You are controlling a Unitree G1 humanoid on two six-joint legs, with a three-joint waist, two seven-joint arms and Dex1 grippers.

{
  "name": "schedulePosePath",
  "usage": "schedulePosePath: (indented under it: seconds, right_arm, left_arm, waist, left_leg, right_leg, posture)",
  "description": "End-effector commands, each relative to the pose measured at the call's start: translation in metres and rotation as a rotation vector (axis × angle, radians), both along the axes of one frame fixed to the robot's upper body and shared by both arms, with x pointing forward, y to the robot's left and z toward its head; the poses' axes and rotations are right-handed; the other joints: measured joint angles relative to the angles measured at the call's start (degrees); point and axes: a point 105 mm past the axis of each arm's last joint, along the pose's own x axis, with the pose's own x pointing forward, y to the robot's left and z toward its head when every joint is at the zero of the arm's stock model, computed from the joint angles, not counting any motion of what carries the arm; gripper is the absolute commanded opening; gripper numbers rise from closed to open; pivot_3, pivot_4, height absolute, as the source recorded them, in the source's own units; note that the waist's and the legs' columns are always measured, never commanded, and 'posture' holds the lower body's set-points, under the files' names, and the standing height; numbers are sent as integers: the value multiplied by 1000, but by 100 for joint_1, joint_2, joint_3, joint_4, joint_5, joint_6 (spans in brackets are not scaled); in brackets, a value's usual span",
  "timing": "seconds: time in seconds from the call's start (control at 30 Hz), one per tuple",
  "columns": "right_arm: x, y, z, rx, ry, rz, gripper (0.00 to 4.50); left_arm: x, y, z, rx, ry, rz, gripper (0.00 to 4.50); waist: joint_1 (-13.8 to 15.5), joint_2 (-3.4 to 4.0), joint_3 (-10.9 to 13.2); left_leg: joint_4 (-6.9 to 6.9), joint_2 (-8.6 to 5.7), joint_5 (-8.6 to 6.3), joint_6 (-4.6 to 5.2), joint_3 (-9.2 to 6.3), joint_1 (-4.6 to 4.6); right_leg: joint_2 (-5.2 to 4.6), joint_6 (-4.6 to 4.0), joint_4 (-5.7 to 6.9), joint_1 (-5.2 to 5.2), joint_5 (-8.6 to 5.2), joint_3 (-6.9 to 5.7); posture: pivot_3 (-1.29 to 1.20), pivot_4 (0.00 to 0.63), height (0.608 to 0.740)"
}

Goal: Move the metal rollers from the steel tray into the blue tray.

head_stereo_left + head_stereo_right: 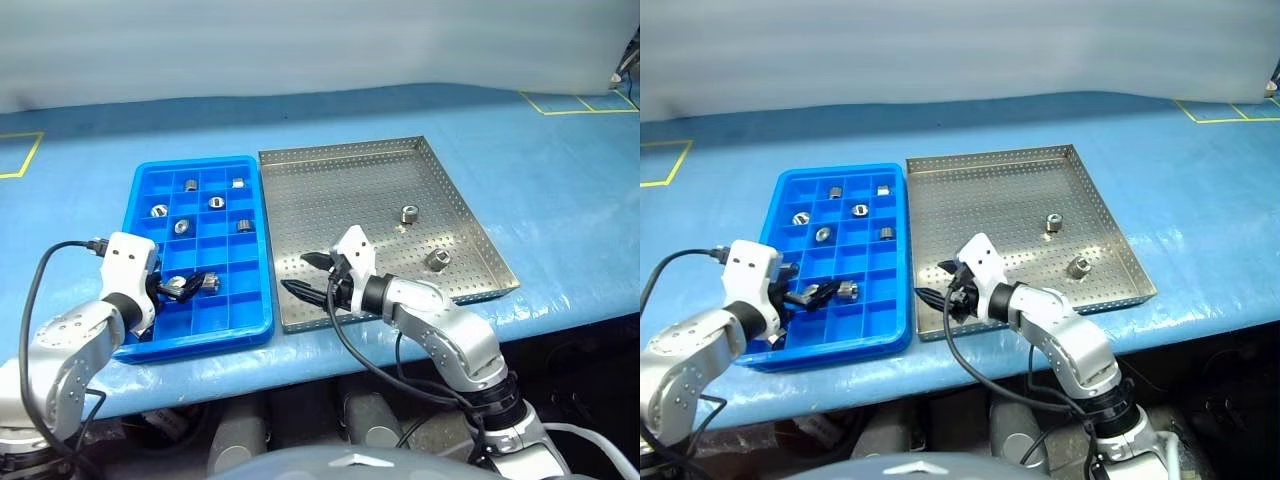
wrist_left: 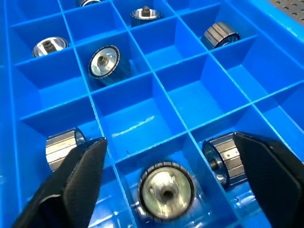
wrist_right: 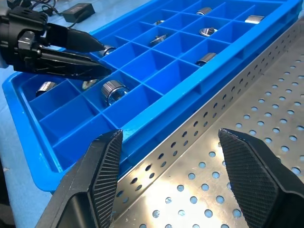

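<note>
Overhead, blue-covered table (image 1: 560, 190), yellow tape (image 1: 22, 155).

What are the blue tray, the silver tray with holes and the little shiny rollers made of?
The blue tray looks like moulded plastic: even bright colour, smooth glossy dividers. The steel tray looks like sheet metal, dull silver-grey, punched with rows of holes. The metal rollers look like polished metal, probably steel: mirror-bright faces that catch the light.

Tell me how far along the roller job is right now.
Most metal rollers already sit in the blue tray. The left gripper, fingers open, hovers over one lying in a cell. Two more wait in the steel tray; the right gripper is open, empty.
</note>
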Motion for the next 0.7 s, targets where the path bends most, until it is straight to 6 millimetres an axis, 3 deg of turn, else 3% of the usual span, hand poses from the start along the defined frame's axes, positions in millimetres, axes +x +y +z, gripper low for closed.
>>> schedulePosePath:
  seconds: [0.03,0.17,0.37,0.5,0.7]
  right_arm:
    - [10,-5,11,3,-55,-54,3394]
    - [18,-18,10,-82,-90,-116,3394]
    - [15,-52,24,-242,-217,-150,3394]
    - [7,-78,35,-361,-297,-208,3394]
    - [-4,-95,31,-426,-290,-286,3394]
  left_arm:
    - [3,-11,24,-76,-127,-71,4467]
    - [10,-48,40,-210,-210,-229,4467]
    - [41,-109,38,-250,-232,-430,4467]
    - [71,-165,29,-220,-206,-570,4467]
    - [97,-224,22,-196,-190,-729,4467]
  waist:
    - [0,0,0]
    - [26,-3,-2]
    - [14,-1,-3]
    - [-101,0,-5]
    - [-651,4,-8]
  left_leg:
    - [0,0,0,0,0,0]
    - [7,-3,0,0,-4,-2]
    - [15,-17,-1,4,-7,-6]
    - [18,-31,-1,7,-3,-12]
    - [24,-43,-9,17,-9,-24]
  right_leg:
    - [0,0,-1,0,0,0]
    - [-10,-1,-1,2,1,-14]
    - [-12,1,-3,13,0,-14]
    - [-2,11,-3,13,-6,-13]
    - [3,31,-7,11,-18,-12]
  posture:
    - [-135,150,740]
    - [-154,150,740]
    - [-258,150,740]
    - [-357,150,740]
    - [-500,150,740]
